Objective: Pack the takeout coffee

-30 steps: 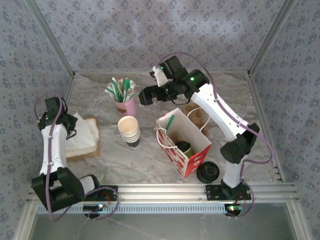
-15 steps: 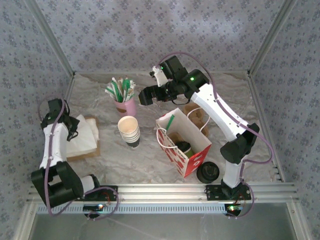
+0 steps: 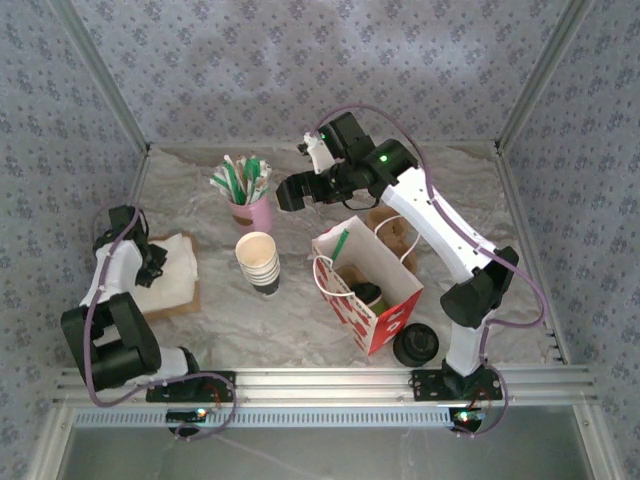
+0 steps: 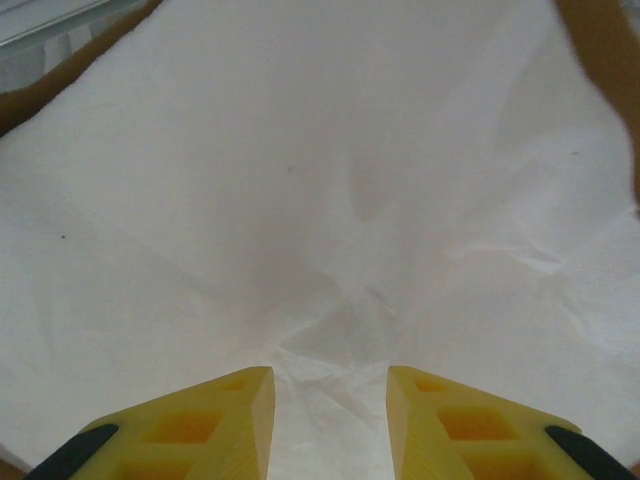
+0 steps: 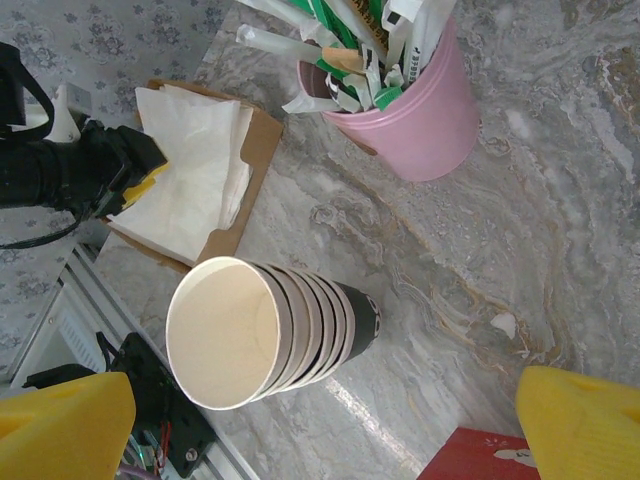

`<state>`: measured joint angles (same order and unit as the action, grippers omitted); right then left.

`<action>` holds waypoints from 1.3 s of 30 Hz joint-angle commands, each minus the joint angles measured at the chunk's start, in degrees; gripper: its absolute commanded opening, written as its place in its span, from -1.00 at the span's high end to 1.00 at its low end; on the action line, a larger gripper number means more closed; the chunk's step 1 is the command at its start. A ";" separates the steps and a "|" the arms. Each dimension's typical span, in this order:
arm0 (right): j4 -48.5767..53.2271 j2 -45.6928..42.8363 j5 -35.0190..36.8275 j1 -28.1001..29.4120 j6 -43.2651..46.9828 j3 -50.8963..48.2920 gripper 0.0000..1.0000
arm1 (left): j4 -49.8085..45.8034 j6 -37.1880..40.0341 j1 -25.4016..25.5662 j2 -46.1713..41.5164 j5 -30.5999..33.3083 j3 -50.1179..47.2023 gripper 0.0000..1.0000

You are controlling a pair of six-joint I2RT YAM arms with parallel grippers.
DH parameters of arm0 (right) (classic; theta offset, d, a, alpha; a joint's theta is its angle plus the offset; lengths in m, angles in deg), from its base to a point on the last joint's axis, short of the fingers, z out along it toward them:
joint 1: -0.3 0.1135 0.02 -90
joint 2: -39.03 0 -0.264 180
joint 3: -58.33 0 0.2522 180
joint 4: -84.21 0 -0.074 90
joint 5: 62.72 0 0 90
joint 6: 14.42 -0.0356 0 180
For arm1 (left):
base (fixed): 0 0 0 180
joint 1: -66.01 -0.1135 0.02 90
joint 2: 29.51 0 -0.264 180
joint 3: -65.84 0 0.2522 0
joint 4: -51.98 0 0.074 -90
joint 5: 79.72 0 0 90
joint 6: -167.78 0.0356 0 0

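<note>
- Left gripper [image 4: 328, 392]: fingers partly spread over the white napkins [image 4: 300, 190], nothing pinched.
- Right gripper [image 3: 286, 193]: fingers spread wide, empty.
- Takeout coffee [image 3: 368, 294]: inside the red bag [image 3: 388, 312], at 3 o'clock from the cup stack [image 3: 259, 263].

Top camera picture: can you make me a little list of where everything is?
coffee: lidded cup inside the red bag
empty cups: cup stack left of the bag
straws: in the pink cup behind the stack
lids: black pile right of the bag
left gripper: open, over the white napkins
right gripper: wide open, holding nothing, behind the bag
</note>
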<state>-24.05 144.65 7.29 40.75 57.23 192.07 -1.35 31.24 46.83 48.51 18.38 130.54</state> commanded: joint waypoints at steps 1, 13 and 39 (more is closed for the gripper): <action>-0.73 -0.95 -0.84 0.51 0.63 -0.52 -1.00 | 2.44 0.39 -0.12 1.57 -0.94 -0.92 0.30; -1.19 -1.12 -0.85 0.75 0.43 -1.24 -1.00 | 3.89 -0.09 2.90 3.17 -1.06 -1.50 -0.02; -1.43 -1.39 -1.11 0.73 0.42 -2.08 -1.00 | 1.80 -0.20 3.07 0.90 2.24 -0.85 0.74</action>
<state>-25.32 144.65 6.92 41.12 57.21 190.72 2.91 31.22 49.54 51.70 18.93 128.71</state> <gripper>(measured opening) 0.998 0.129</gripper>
